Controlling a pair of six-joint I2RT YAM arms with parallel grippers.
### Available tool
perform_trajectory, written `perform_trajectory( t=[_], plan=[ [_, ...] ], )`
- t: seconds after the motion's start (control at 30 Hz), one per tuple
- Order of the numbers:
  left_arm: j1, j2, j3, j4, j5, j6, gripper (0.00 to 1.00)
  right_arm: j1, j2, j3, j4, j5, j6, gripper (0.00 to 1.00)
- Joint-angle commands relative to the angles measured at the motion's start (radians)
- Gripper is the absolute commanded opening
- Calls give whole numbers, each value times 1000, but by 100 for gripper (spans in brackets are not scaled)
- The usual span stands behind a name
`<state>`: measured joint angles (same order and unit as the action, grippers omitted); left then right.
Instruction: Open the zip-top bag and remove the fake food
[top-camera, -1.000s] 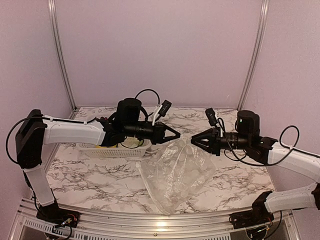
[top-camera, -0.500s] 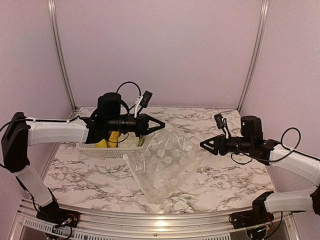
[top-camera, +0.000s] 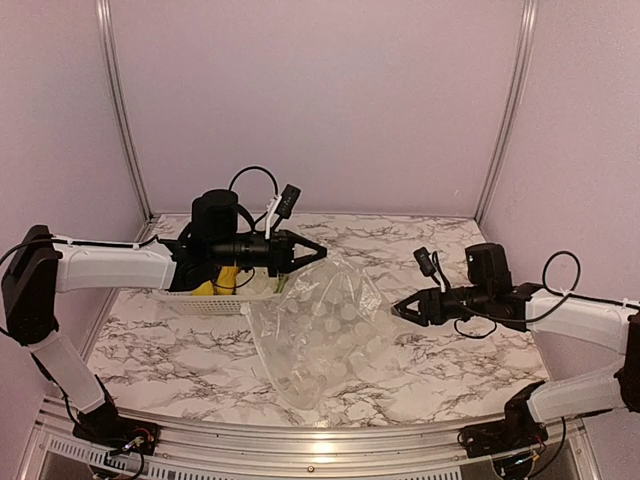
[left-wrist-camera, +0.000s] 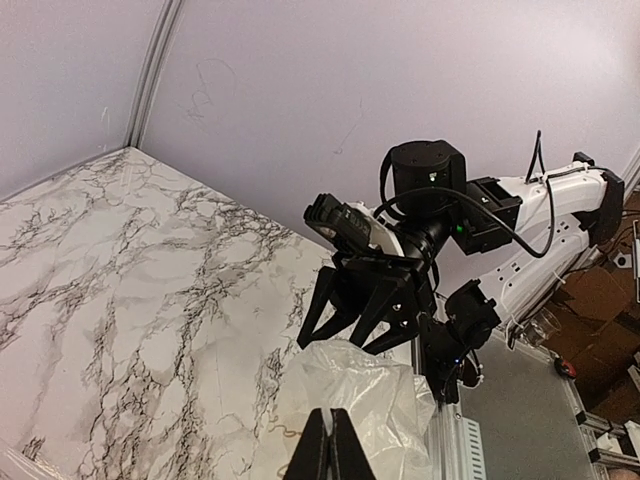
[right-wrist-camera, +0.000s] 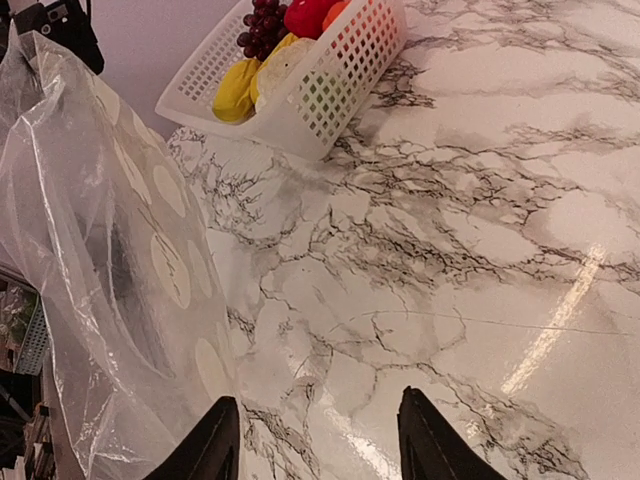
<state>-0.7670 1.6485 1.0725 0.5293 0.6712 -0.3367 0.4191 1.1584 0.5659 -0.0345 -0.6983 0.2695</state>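
The zip-top bag (top-camera: 318, 335) is clear and crinkly and hangs above the marble table from its top edge. My left gripper (top-camera: 318, 252) is shut on that edge; the left wrist view shows its fingertips (left-wrist-camera: 330, 428) pinching the plastic (left-wrist-camera: 375, 385). I see nothing inside the bag. The fake food (top-camera: 222, 279) lies in the white basket (top-camera: 205, 301): purple grapes (right-wrist-camera: 262, 24), yellow pieces (right-wrist-camera: 235, 90) and a red piece (right-wrist-camera: 308, 12). My right gripper (top-camera: 400, 308) is open beside the bag's right side, and its left finger (right-wrist-camera: 212, 445) is close to the plastic (right-wrist-camera: 95, 250).
The perforated basket (right-wrist-camera: 335, 85) stands at the back left under my left arm. Marble tabletop (right-wrist-camera: 470, 230) stretches in front of my right gripper. Metal rails run along the near edge (top-camera: 320, 450), and lilac walls close in the back and sides.
My right gripper has opened wider, pulled back right, then dropped low toward the bag. My left arm has drawn the bag to the left.
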Motion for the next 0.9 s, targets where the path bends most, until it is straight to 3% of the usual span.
perform_trajectory(
  t=[0.0,0.33,0.63,0.87],
  plan=[
    [18,-40,-20,77,-3,-21,0,24,0,-1,13,-17,2,51],
    [26,-43,-31,62,31,-2,0,0,-131,23,61,-57,58,56],
    [27,-28,-37,105,49,-31,0,22,-31,35,8,20,-4,56],
    [36,-24,-44,120,16,-44,0,95,16,24,21,-13,-25,53]
  ],
)
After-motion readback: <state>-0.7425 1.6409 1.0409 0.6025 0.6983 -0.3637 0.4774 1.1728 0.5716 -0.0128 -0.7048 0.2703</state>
